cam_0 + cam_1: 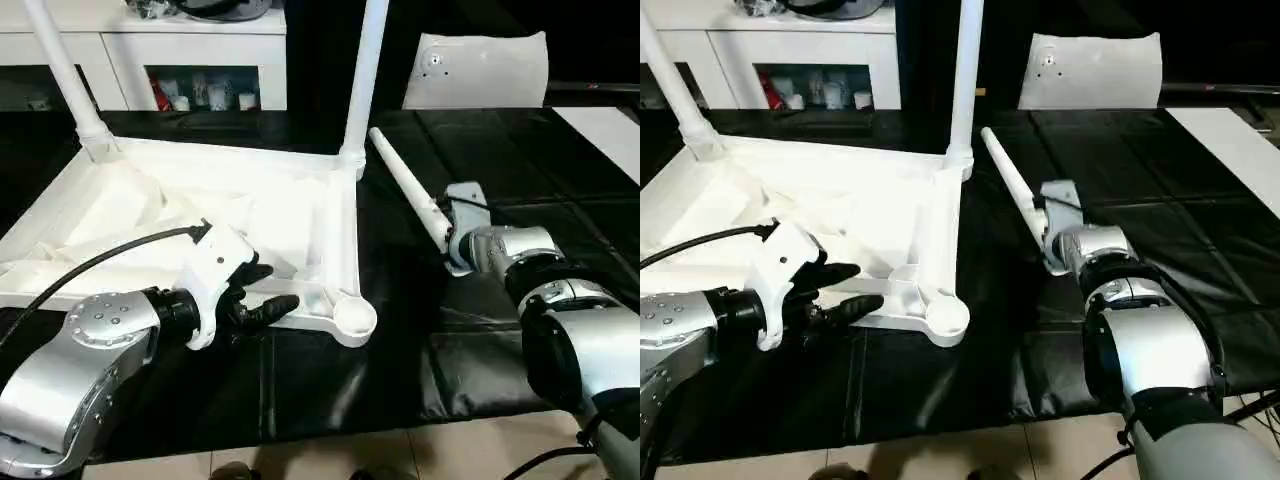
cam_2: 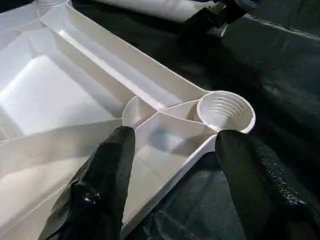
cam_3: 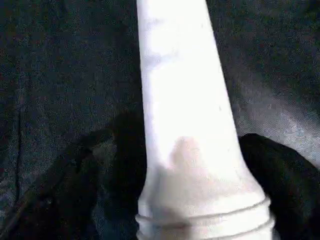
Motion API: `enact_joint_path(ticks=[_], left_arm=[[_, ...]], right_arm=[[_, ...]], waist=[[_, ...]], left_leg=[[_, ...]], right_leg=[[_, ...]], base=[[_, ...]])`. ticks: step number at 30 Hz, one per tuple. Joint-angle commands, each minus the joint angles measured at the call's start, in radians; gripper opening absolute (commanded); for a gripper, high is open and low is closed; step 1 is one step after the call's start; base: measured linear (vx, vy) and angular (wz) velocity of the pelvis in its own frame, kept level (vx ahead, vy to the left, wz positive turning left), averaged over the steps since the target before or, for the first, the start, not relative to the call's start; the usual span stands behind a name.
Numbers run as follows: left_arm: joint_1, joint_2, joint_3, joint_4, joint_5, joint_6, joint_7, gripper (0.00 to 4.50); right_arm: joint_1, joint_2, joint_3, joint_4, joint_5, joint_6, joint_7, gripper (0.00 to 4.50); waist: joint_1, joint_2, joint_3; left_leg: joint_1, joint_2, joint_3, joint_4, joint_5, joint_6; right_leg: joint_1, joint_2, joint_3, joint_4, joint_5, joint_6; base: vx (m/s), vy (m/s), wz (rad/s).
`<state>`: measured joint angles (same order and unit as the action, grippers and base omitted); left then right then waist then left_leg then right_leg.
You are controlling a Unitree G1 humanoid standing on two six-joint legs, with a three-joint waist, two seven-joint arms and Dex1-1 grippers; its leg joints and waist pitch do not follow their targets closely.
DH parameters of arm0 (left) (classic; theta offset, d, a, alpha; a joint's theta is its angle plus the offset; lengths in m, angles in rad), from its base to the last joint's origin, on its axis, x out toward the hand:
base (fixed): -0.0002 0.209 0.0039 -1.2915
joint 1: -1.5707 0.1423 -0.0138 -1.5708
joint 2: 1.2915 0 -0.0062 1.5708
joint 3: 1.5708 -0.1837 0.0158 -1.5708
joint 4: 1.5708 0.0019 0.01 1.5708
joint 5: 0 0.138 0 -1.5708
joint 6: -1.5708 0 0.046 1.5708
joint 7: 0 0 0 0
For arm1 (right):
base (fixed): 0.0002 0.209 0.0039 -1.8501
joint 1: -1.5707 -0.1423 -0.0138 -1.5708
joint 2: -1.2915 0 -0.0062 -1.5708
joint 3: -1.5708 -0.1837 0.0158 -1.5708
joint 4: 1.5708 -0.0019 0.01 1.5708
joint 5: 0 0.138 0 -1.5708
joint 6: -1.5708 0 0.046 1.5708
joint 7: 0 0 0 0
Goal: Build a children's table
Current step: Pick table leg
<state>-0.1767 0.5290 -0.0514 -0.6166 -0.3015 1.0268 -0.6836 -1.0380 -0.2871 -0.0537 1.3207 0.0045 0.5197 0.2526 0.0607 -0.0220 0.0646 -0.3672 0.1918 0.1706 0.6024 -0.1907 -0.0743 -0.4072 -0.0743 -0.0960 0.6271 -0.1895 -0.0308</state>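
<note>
The children's table top (image 1: 150,210) lies upside down on the black mat, its ribbed underside facing up. Two legs (image 1: 365,80) (image 1: 65,75) stand upright in the far corner sockets. The near right socket (image 1: 354,318) holds nothing. My left gripper (image 1: 275,287) is open and straddles the top's near rim beside that socket (image 2: 225,111), one finger (image 2: 107,175) over the inside and one outside. A third leg (image 1: 410,190) lies on the mat to the right of the top. My right gripper (image 3: 175,145) is open, with that leg's thick end between its fingers.
A white cabinet (image 1: 200,50) with dark openings stands behind the table top. A white panel like a chair back stands at the back right. The black mat (image 1: 350,390) ends at tan floor (image 1: 400,450) along the near side. A white panel (image 1: 610,130) lies far right.
</note>
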Motion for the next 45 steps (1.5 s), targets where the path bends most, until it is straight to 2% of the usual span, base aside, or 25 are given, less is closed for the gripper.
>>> enact_joint_path(ticks=[1,3,4,11,17,21,22,23,25,26,27,28,29,30,31,33,35,36,37,38,39,40,41,42,45], left_arm=[[-0.023,0.016,-0.018,-0.017,-0.006,0.004,0.006,3.25],[-0.024,0.020,-0.022,-0.016,-0.004,0.000,0.007,3.26],[-0.024,0.019,-0.020,-0.016,-0.009,0.002,0.008,3.26],[-0.035,0.019,-0.021,-0.012,-0.018,-0.002,0.019,3.34],[-0.047,0.018,-0.033,0.002,-0.016,-0.014,0.026,3.95],[-0.054,0.014,-0.045,0.020,-0.011,-0.032,0.033,4.27],[-0.054,0.014,-0.047,0.023,-0.011,-0.035,0.034,4.40],[-0.056,0.014,-0.051,0.032,-0.009,-0.044,0.034,4.40],[-0.059,0.010,-0.052,0.043,-0.008,-0.054,0.035,4.50],[-0.064,0.005,-0.055,0.060,-0.005,-0.069,0.037,4.50],[-0.065,0.005,-0.056,0.063,-0.004,-0.072,0.037,4.50],[-0.070,-0.007,-0.054,0.085,0.001,-0.089,0.046,4.50],[-0.072,-0.015,-0.052,0.097,0.003,-0.097,0.052,4.50],[-0.073,-0.017,-0.052,0.101,0.004,-0.101,0.054,4.50],[-0.088,-0.040,-0.051,0.137,0.013,-0.131,0.073,4.50],[-0.096,-0.054,-0.049,0.155,0.015,-0.144,0.082,4.50],[-0.121,-0.091,-0.037,0.201,0.019,-0.180,0.112,4.50],[-0.145,-0.120,-0.024,0.241,0.021,-0.206,0.136,4.50],[-0.151,-0.128,-0.020,0.251,0.022,-0.215,0.142,4.50],[-0.168,-0.152,-0.004,0.274,0.018,-0.230,0.159,4.50],[-0.171,-0.155,-0.002,0.277,0.018,-0.232,0.161,4.50],[-0.210,-0.201,0.029,0.322,0.013,-0.263,0.196,4.50],[-0.231,-0.222,0.046,0.341,0.006,-0.270,0.212,4.50],[-0.231,-0.222,0.046,0.341,0.006,-0.270,0.212,4.50],[-0.303,-0.297,0.118,0.381,-0.056,-0.268,0.255,4.50]], right_arm=[[-0.021,-0.014,-0.004,0.018,-0.008,0.029,0.034,4.14],[-0.022,-0.015,0.000,0.019,-0.013,0.032,0.040,3.93],[-0.023,-0.015,-0.001,0.019,-0.013,0.034,0.040,3.93],[-0.028,-0.018,-0.014,0.021,-0.009,0.047,0.060,3.32],[-0.027,-0.023,-0.018,0.021,-0.010,0.045,0.057,2.80],[-0.024,-0.027,-0.037,0.021,0.002,0.039,0.044,2.73],[-0.023,-0.027,-0.044,0.020,0.007,0.038,0.039,2.73],[-0.023,-0.031,-0.062,0.017,0.022,0.033,0.028,2.73],[-0.025,-0.036,-0.094,0.014,0.050,0.026,0.011,2.72],[-0.026,-0.041,-0.123,0.007,0.075,0.016,-0.006,2.72],[-0.026,-0.041,-0.126,0.006,0.077,0.014,-0.008,2.72],[-0.028,-0.044,-0.158,-0.003,0.104,0.001,-0.034,2.72],[-0.029,-0.045,-0.176,-0.007,0.118,-0.006,-0.050,2.72],[-0.030,-0.045,-0.181,-0.010,0.123,-0.012,-0.053,2.72],[-0.029,-0.041,-0.247,-0.049,0.183,-0.090,-0.078,2.72],[-0.027,-0.037,-0.285,-0.074,0.216,-0.138,-0.086,2.72],[0.006,-0.016,-0.322,-0.173,0.251,-0.250,-0.048,2.72],[0.051,0.004,-0.315,-0.274,0.248,-0.293,-0.031,2.72],[0.068,0.011,-0.309,-0.308,0.245,-0.290,-0.028,2.72],[0.103,0.027,-0.309,-0.376,0.249,-0.298,-0.037,2.72],[0.107,0.030,-0.310,-0.386,0.251,-0.300,-0.036,2.72],[0.186,0.082,-0.336,-0.558,0.310,-0.319,-0.019,2.72],[0.225,0.107,-0.348,-0.646,0.354,-0.296,0.007,2.72],[0.225,0.107,-0.348,-0.646,0.354,-0.296,0.007,2.72],[0.363,0.190,-0.369,-0.933,0.563,-0.201,0.159,2.72]], waist=[[0.001,0.004,-0.060],[0.002,0.001,-0.060],[0.004,0.009,-0.060],[0.004,0.009,-0.064],[0.005,0.009,-0.068],[0.004,0.020,-0.069],[0.004,0.016,-0.070],[0.005,0.022,-0.069],[0.004,0.022,-0.070],[0.005,0.032,-0.070],[0.003,0.027,-0.071],[0.006,0.062,-0.071],[0.000,0.040,-0.070],[0.002,0.037,-0.072],[-0.001,0.053,-0.070],[0.001,0.051,-0.072],[0.004,0.063,-0.074],[0.005,0.064,-0.072],[0.005,0.067,-0.074],[0.006,0.067,-0.080],[0.003,0.064,-0.076],[0.004,0.072,-0.078],[0.006,0.072,-0.082],[0.005,0.071,-0.081],[0.006,0.064,-0.085]], left_leg=[[0.002,0.030,-0.007,-0.065,-0.195,-0.007],[0.002,0.030,-0.007,-0.065,-0.193,-0.006],[0.002,0.031,-0.008,-0.065,-0.191,-0.008],[0.003,0.031,-0.007,-0.062,-0.178,-0.010],[0.002,0.031,-0.007,-0.061,-0.172,-0.013],[0.003,0.031,-0.007,-0.060,-0.175,-0.017],[0.003,0.031,-0.007,-0.060,-0.175,-0.018],[0.003,0.030,-0.008,-0.059,-0.182,-0.020],[0.006,0.029,-0.006,-0.058,-0.196,-0.022],[0.006,0.028,-0.008,-0.058,-0.198,-0.024],[0.006,0.028,-0.007,-0.057,-0.198,-0.022],[0.007,0.027,-0.011,-0.055,-0.206,-0.028],[0.004,0.025,-0.007,-0.055,-0.214,-0.021],[0.004,0.024,-0.008,-0.054,-0.209,-0.018],[0.002,0.022,-0.007,-0.051,-0.223,-0.009],[0.001,0.020,-0.007,-0.050,-0.216,0.001],[-0.002,0.019,-0.007,-0.046,-0.185,0.021],[-0.005,0.018,-0.004,-0.046,-0.178,0.030],[-0.004,0.018,-0.004,-0.045,-0.164,0.033],[-0.004,0.019,-0.007,-0.045,-0.125,0.040],[-0.009,0.017,-0.006,-0.045,-0.115,0.045],[-0.005,0.017,-0.005,-0.045,-0.115,0.049],[-0.002,0.020,-0.007,-0.045,-0.110,0.054],[-0.002,0.019,-0.006,-0.046,-0.111,0.061],[-0.001,0.023,-0.009,-0.049,-0.109,0.077]], right_leg=[[0.056,-0.065,0.057,-0.071,-0.212,-0.202],[0.056,-0.065,0.057,-0.070,-0.216,-0.201],[0.055,-0.067,0.057,-0.069,-0.221,-0.201],[0.057,-0.066,0.057,-0.066,-0.188,-0.214],[0.059,-0.067,0.056,-0.065,-0.182,-0.217],[0.058,-0.065,0.056,-0.063,-0.166,-0.223],[0.059,-0.064,0.056,-0.062,-0.157,-0.225],[0.059,-0.065,0.055,-0.062,-0.160,-0.225],[0.058,-0.063,0.056,-0.064,-0.163,-0.224],[0.059,-0.063,0.055,-0.063,-0.162,-0.223],[0.059,-0.062,0.055,-0.064,-0.155,-0.223],[0.057,-0.062,0.053,-0.060,-0.144,-0.230],[0.060,-0.059,0.052,-0.066,-0.140,-0.229],[0.063,-0.059,0.051,-0.064,-0.140,-0.231],[0.061,-0.060,0.051,-0.070,-0.157,-0.229],[0.064,-0.061,0.049,-0.069,-0.170,-0.226],[0.065,-0.063,0.049,-0.069,-0.190,-0.219],[0.064,-0.063,0.049,-0.076,-0.192,-0.210],[0.064,-0.060,0.047,-0.078,-0.189,-0.195],[0.067,-0.057,0.047,-0.070,-0.146,-0.204],[0.068,-0.054,0.047,-0.071,-0.135,-0.202],[0.066,-0.053,0.046,-0.076,-0.134,-0.196],[0.067,-0.056,0.048,-0.072,-0.114,-0.198],[0.067,-0.053,0.048,-0.075,-0.108,-0.193],[0.070,-0.057,0.048,-0.072,-0.099,-0.202]], base=[[0.000,0.000,0.00],[0.000,0.000,0.00],[0.000,0.000,0.00],[0.000,0.000,0.00],[0.000,0.000,0.00],[0.000,0.000,0.00],[0.000,0.000,0.00],[0.000,0.000,0.00],[0.000,0.000,0.00],[0.000,0.000,0.00],[0.000,0.000,0.00],[0.000,0.000,0.00],[0.000,0.000,0.00],[0.000,0.000,0.00],[0.000,0.000,0.00],[0.000,0.000,0.00],[0.000,0.000,0.00],[0.000,0.000,0.00],[0.000,0.000,0.00],[0.000,0.000,0.00],[0.000,0.000,0.00],[0.000,0.000,0.00],[0.000,0.000,0.00],[0.000,0.000,0.00],[0.000,0.000,0.00]])
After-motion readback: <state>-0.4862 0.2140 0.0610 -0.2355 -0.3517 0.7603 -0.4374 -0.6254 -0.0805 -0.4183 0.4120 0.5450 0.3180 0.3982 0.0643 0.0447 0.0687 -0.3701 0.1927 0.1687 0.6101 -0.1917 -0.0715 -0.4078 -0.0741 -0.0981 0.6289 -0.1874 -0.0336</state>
